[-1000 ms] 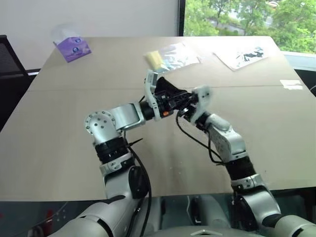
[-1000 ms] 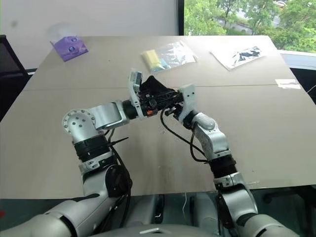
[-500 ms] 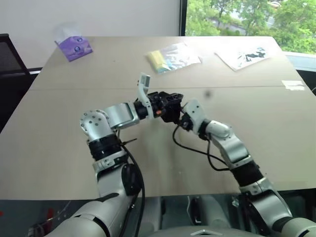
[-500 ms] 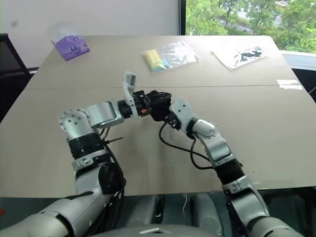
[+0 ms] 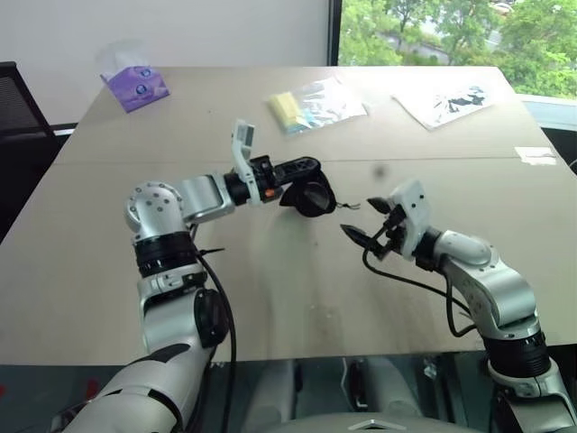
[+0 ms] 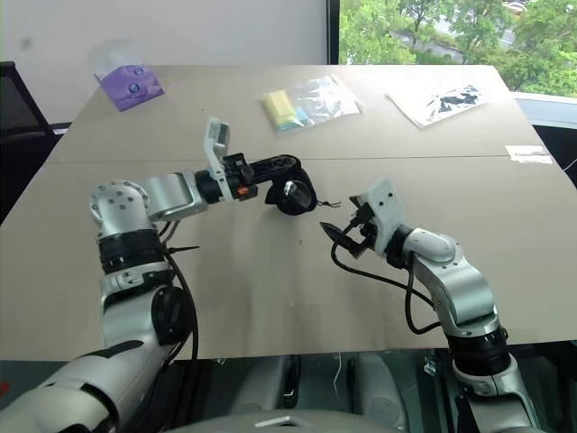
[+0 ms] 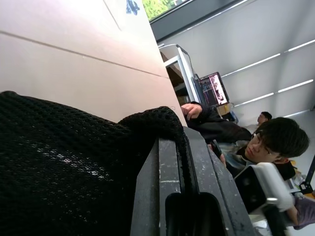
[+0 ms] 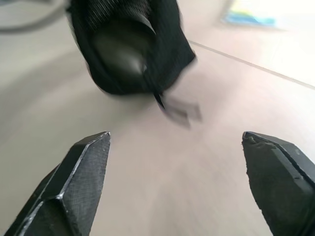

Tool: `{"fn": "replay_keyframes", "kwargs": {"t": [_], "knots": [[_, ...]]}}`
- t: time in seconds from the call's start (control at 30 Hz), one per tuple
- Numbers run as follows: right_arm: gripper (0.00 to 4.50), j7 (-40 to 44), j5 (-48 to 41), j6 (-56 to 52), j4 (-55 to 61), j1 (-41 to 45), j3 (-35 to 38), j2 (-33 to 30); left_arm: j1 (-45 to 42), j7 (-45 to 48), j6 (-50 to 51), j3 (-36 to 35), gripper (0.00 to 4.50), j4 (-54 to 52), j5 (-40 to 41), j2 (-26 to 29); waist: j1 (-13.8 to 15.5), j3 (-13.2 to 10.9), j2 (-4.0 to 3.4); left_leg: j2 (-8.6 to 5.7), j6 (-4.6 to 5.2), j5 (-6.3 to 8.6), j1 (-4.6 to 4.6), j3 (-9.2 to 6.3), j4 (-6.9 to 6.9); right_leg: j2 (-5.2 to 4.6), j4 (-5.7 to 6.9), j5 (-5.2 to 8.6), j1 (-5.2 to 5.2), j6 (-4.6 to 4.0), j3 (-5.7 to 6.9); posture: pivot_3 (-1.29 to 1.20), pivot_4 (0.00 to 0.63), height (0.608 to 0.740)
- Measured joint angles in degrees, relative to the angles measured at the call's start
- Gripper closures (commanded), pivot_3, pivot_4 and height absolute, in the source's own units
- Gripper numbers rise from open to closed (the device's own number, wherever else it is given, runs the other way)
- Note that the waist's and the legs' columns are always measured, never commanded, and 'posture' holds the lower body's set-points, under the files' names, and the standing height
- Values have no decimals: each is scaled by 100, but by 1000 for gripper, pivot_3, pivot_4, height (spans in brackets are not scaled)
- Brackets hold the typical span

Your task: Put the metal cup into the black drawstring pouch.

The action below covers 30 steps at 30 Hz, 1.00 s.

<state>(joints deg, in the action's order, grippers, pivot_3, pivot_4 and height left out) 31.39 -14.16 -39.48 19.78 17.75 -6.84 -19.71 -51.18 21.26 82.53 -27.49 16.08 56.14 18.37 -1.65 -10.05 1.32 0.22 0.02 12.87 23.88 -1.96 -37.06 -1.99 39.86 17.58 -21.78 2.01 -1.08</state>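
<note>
On the tan table (image 5: 108,271) I judge the job nearly done. My left gripper (image 5: 302,169) is clamped on the black drawstring pouch (image 5: 311,194), holding it above the tabletop. The metal cup (image 8: 120,49) appears to sit inside the pouch mouth as a dark rounded shape. My right gripper (image 5: 368,221) hangs empty, fingers spread wide, just short of the pouch. Left, I reckon: set the pouch down.
</note>
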Motion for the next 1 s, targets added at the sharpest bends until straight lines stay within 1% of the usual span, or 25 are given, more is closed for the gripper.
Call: {"fn": "replay_keyframes", "kwargs": {"t": [0.13, 0.2, 0.3, 0.37, 0.5, 0.73, 0.77, 0.83, 0.9, 1.0], "knots": [[130, -227, 367, 373, -639, 314, -378, 252, -72, 205, -78, 211, 4500, 18, -63, 159, -51, 0, 0, 0, 0, 0, -2, 2, 0, 0, 1, 0, 0, 0, -2, 0, 150, 740], [130, -291, 391, 468, -754, 460, -391, 418, -71, 262, -87, 315, 4500, 18, -100, 192, -46, 0, 0, 0, 0, 0, -1, 1, 1, 0, 0, 0, 0, 0, -1, 0, 150, 740], [130, -205, -248, 317, -567, 528, -66, 805, -51, 342, -162, 378, 4500, 9, -169, 233, -35, 0, 0, 1, 0, 0, 0, -2, 3, -4, -2, 0, 0, 0, -1, 0, 150, 740], [130, -82, -577, 132, -369, 520, 46, 809, -3, 367, -170, 407, 4500, -13, -197, 240, -25, 0, 0, 0, 0, 0, 1, -2, 3, -5, -3, 0, 0, 0, -1, 0, 150, 740], [130, 38, -913, -130, -172, 486, 108, 692, 48, 390, -174, 458, 4500, -62, -201, 255, -16, 0, 0, 0, 1, 0, 1, -3, 2, -4, -1, 0, 0, 0, -1, 0, 150, 740], [130, 53, -1050, -281, -161, 450, 106, 563, 87, 396, -181, 509, 4500, -192, -201, 249, -33, 0, 0, 0, 1, 0, 1, -2, 2, -4, -1, 0, 0, 0, -2, 0, 150, 740], [646, 52, -1056, -284, -161, 450, 106, 549, 87, 397, -181, 509, 4500, -196, -201, 249, -33, 0, 0, 0, 1, 0, 1, -2, 2, -4, -1, 0, 0, 0, -1, 0, 150, 740], [1365, 51, -1056, -283, -163, 450, 105, 536, 89, 397, -181, 509, 4500, -198, -201, 249, -33, 0, 0, 0, 1, 0, 1, -2, 2, -3, -1, 0, 0, 0, -1, 0, 150, 740], [2366, 47, -1054, -280, -183, 452, 105, 516, 91, 397, -180, 509, 4500, -203, -199, 249, -32, 0, 0, 0, 1, 0, 1, -2, 2, -3, -1, 0, 0, 0, -1, 0, 150, 740], [3753, 19, -1039, -271, -266, 462, 105, 505, 114, 397, -180, 507, 4500, -212, -196, 248, -33, 0, 0, 0, 1, 0, 1, -2, 2, -3, -1, 0, 0, 0, -1, 0, 150, 740]]}}
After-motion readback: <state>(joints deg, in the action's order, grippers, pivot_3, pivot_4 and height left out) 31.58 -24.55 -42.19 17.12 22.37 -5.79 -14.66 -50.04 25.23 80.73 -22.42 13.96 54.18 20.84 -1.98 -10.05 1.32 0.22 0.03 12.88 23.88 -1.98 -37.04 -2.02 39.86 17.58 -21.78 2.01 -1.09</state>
